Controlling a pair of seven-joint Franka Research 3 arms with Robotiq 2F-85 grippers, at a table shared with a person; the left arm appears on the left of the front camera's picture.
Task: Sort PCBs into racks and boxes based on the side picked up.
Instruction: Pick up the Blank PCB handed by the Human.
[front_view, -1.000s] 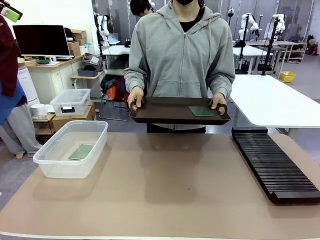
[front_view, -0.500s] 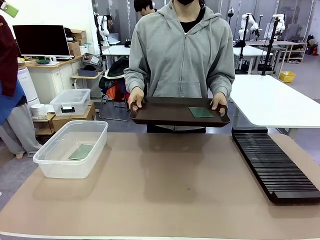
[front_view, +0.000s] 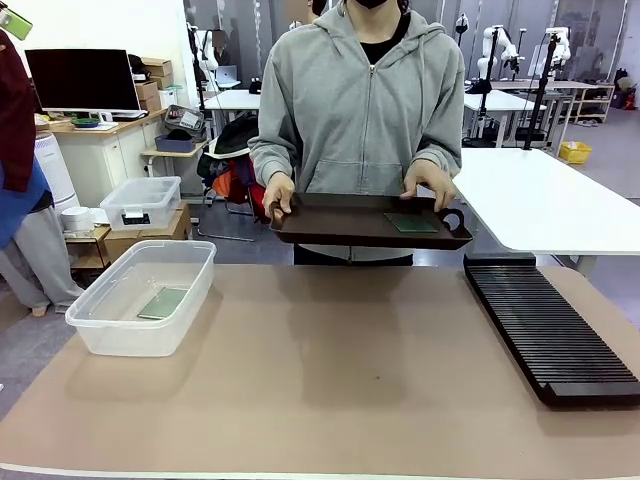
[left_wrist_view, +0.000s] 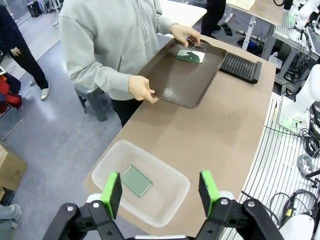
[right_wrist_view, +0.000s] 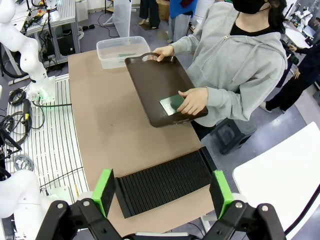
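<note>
A person across the table holds a dark brown tray (front_view: 340, 220) above its far edge. One green PCB (front_view: 412, 223) lies on the tray, and the person's hand (front_view: 428, 184) rests by it. In the right wrist view that hand (right_wrist_view: 192, 100) touches the PCB (right_wrist_view: 171, 104). A second PCB (front_view: 163, 303) lies flat in the clear box (front_view: 100, 338) at the left. The black slotted rack (front_view: 550, 335) lies along the right side. My left gripper (left_wrist_view: 160, 190) hangs open high above the box (left_wrist_view: 150, 154). Also open, my right gripper (right_wrist_view: 162, 192) hovers above the rack (right_wrist_view: 165, 182).
A smaller clear lidded bin (front_view: 142, 203) and a desk with a monitor (front_view: 83, 80) stand behind the box. A white table (front_view: 545, 200) stands beyond the rack. Another person (front_view: 15, 150) stands at the far left. Bare tabletop (front_view: 340, 370) spans the middle.
The person's hand left the tray's right handle and now rests on the tray by the PCB. The tray shifted slightly right. Neither gripper changed.
</note>
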